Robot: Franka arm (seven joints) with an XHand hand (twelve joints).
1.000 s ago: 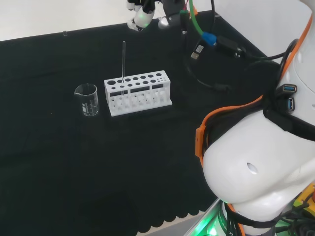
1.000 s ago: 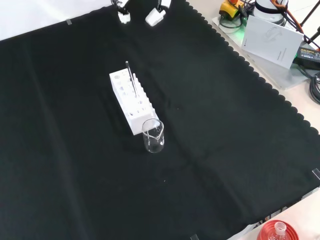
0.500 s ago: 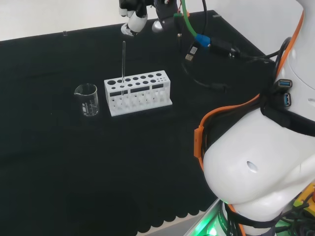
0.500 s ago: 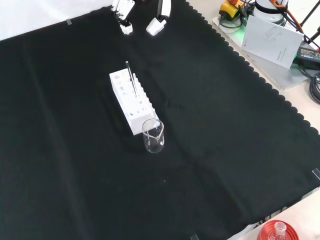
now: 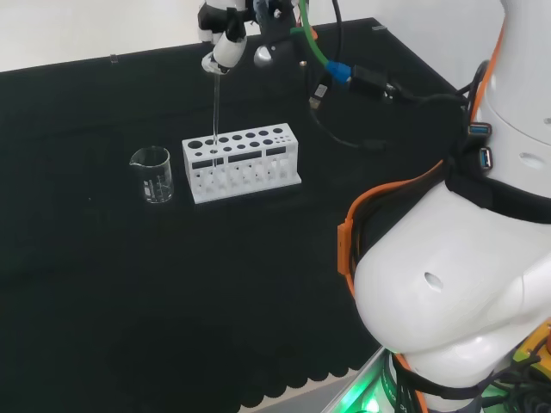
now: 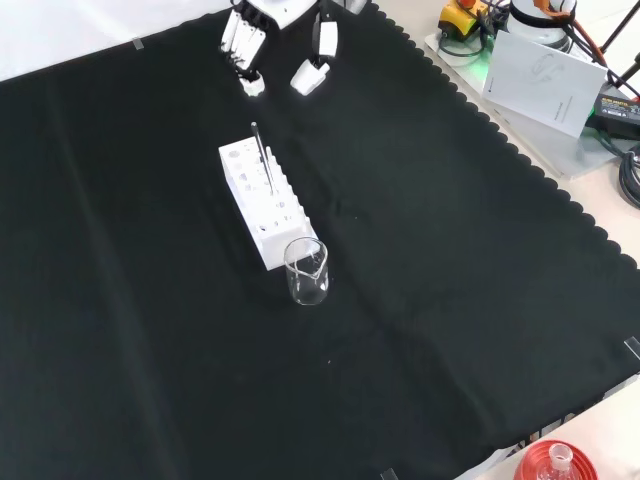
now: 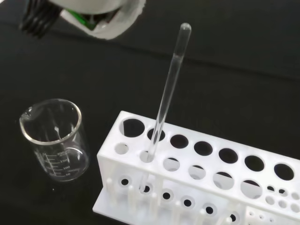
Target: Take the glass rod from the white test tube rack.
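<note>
A clear glass rod (image 5: 215,120) stands upright in a hole near the beaker end of the white test tube rack (image 5: 258,148). The hand (image 5: 225,34) hovers short of the rod, open, with its fingertips (image 5: 213,60) well away from the tip and nothing held. In the front view the hand (image 6: 275,30) is beyond the rack (image 6: 262,195), fingers (image 6: 244,45) and thumb (image 6: 316,60) spread apart, and the rod (image 6: 261,155) rises from the rack. The wrist view shows the rod (image 7: 166,89) leaning out of the rack (image 7: 201,164), untouched.
A clear glass beaker (image 5: 153,175) holding nothing stands next to the rack's end, also seen as the beaker (image 6: 306,272) and the beaker (image 7: 54,140). Cables (image 5: 362,77) hang by the wrist. A flask on a red ribbed stand (image 6: 555,462) sits at the cloth's near corner.
The hand has come down from the top edge toward the rod's tip, more of it now in both views. Rod, rack and beaker have not moved.
</note>
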